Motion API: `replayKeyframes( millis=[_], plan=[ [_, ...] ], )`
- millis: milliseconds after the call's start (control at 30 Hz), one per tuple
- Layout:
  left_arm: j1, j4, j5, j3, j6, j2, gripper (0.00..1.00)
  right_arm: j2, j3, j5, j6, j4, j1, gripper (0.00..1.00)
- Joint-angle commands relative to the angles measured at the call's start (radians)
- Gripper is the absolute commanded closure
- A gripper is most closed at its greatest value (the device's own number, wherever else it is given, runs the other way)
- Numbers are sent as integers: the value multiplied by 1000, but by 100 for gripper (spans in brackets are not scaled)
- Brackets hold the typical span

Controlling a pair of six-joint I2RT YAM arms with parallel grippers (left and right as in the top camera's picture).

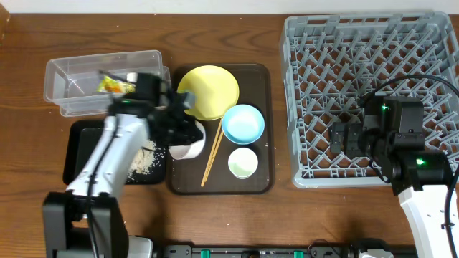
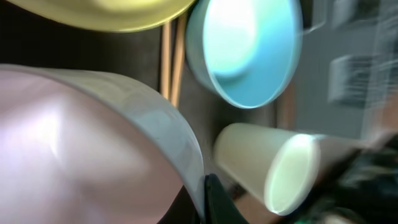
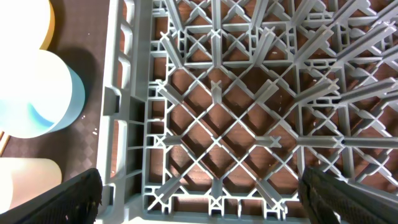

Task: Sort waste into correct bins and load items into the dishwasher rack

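**Left arm has the white bowl by the rim; right arm waits open over the rack**

Your left gripper (image 1: 181, 133) is clenched on the rim of the round white bowl (image 1: 191, 149). The wrist view shows one dark finger against the thin wall, so it's a pinch grip and the jaws sit fully closed. The bowl is at the left edge of the dark brown rectangular serving tray (image 1: 262, 183) and looks tilted; I can't tell whether it touches the tray.

Waste looks sorted, going by where it lies:
- the loose white rice (image 1: 145, 160) is at the right edge of the shallow black rectangular tray (image 1: 79, 154);
- the yellow-orange snack wrapper (image 1: 110, 85) is near the middle of the clear plastic tub (image 1: 72, 79);
- the white tissue is in the tub too, just right of the wrapper.

Not yet loaded, on the brown tray:
- round yellow plate (image 1: 208, 92) at the far edge;
- light blue bowl (image 1: 243, 123) right of centre;
- small pale cup (image 1: 243, 163) by the near-right corner;
- two thin wooden chopsticks (image 1: 211, 153) between the white bowl and the cup.

Your right gripper (image 1: 344, 137) is released, jaws wide, over the near-left part of the grey lattice dishwasher rack (image 1: 373, 43); I'd guess it is waiting to receive.

The blue bowl and the cup sit between the white bowl and the rack, and a rim pinch lets a bowl swing; lift it clear before you cross.
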Motion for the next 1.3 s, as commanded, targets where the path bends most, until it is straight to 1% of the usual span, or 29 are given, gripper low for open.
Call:
replayKeyframes(
  millis=[0,100,167,200,267,467,533,667,800,1000,1100,1167,1267],
  plan=[
    [-90,19,-282,-2,-69,-3,94,-6,20,1,10,-1,6,1],
    [-161,39,-323,-2,-70,-3,92,-6,20,2,10,-1,6,1],
    [-187,43,-353,-2,-77,-3,84,-6,20,2,9,-1,6,1],
    [-195,43,-367,-2,-91,-3,76,-6,20,1,9,-1,6,1],
    [-200,42,-370,-2,-95,-3,64,-6,20,2,9,-1,6,1],
    [-201,25,-366,10,-95,-26,56,-6,20,2,9,-1,6,1],
    [-203,15,-357,22,-95,-49,54,-6,20,2,9,-1,6,1],
    [-216,20,-278,25,-95,-114,53,-6,20,2,9,-1,6,1],
    [-257,11,-221,24,-95,-131,54,-6,20,2,9,-1,6,1],
    [-374,8,-224,13,-95,-79,53,-6,20,1,9,-9,6,1],
    [-424,8,-281,9,-103,-28,53,-6,20,1,9,-10,6,1],
    [-446,8,-319,9,-131,10,53,-6,20,1,9,-10,6,1],
    [-465,8,-324,9,-141,66,53,-6,20,1,10,-13,6,1]
  ],
)
